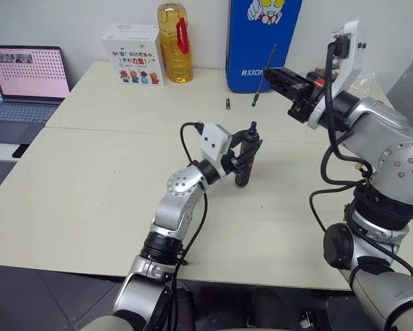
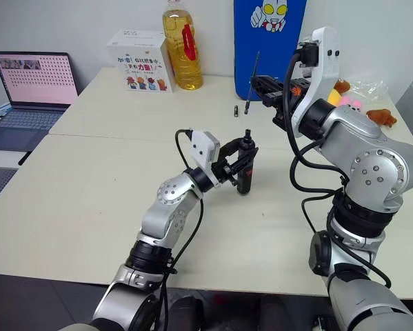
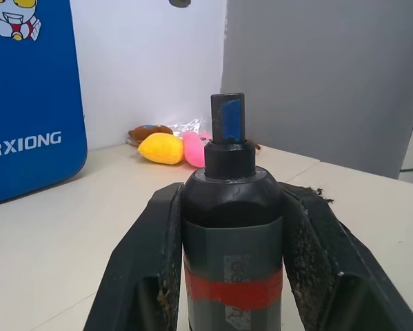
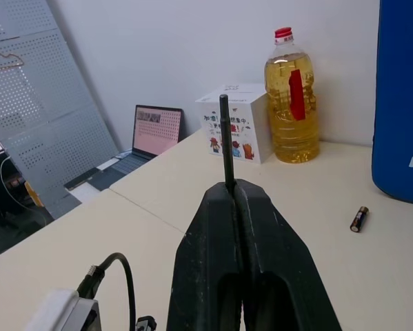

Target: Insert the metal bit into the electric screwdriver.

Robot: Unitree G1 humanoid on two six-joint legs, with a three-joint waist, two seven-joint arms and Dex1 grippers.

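The electric screwdriver (image 1: pixel 243 176), dark with a red band, stands upright over the table's middle with its narrow nose up. My left gripper (image 1: pixel 249 153) is shut around its body, and the left wrist view shows the fingers (image 3: pixel 158 255) clamping the screwdriver (image 3: pixel 232 227) on both sides. The metal bit (image 1: pixel 258 91), a thin grey rod, is tilted and pinched at its middle by my shut right gripper (image 1: pixel 269 73). The bit's lower tip hangs a short way above the screwdriver's nose, apart from it. In the right wrist view the bit (image 4: pixel 225 138) sticks out past the closed fingers (image 4: pixel 213 227).
A short black-and-gold battery (image 1: pixel 228 103) lies on the table behind the screwdriver. At the back stand a white box (image 1: pixel 132 55), an oil bottle (image 1: pixel 175 41) and a blue board (image 1: pixel 261 41). A laptop (image 1: pixel 27 83) sits far left, and plush toys (image 3: pixel 161 147) far right.
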